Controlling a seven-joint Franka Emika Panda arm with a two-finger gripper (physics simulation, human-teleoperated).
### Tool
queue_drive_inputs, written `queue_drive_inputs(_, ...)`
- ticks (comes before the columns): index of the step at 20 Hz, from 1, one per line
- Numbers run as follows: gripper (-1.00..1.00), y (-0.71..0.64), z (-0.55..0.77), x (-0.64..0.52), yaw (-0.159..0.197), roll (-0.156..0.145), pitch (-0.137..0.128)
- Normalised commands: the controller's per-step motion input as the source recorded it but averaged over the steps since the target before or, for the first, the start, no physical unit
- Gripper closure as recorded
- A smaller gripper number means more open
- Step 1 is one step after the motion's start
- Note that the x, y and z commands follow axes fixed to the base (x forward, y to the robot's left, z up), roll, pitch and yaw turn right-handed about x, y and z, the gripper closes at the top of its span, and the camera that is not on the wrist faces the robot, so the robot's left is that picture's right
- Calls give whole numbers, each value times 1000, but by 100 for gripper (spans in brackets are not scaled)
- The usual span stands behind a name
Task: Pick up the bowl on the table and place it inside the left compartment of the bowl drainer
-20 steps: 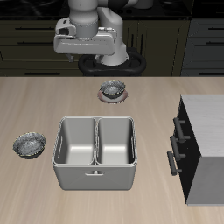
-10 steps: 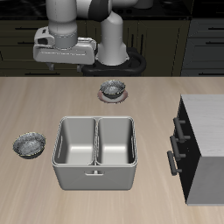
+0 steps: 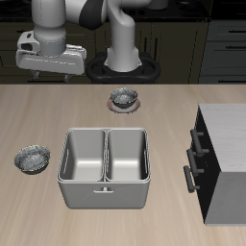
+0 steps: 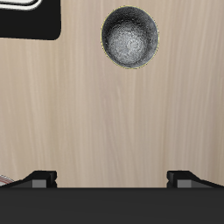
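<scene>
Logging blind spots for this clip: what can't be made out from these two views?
- Tool: exterior view shows only the arm's head, fingers hidden behind it; wrist view shows the fingertips wide apart at the frame edge, so it is open.
- Bowl drainer: only partly in the wrist view, which also shows the bowl on the table.
- Cabinet: cut off by the exterior frame edge.

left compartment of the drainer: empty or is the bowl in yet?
Empty. The left compartment shows bare metal, and the bowl sits upright on the table beside the bowl drainer.
</scene>
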Motion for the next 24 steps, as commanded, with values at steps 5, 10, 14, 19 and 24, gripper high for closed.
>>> queue_drive_inputs(5,-100,-457,18,-6,7,-53,-22)
queue_drive_inputs(10,-100,-500,-8,32,23,-8,2)
queue_drive_inputs(14,-100,-223,-8,49,3,7,-1)
queue_drive_inputs(19,-100,-335,50,168,2,-37,-7)
queue_drive_inputs(24,-100,-136,137,356,14,-14,-22)
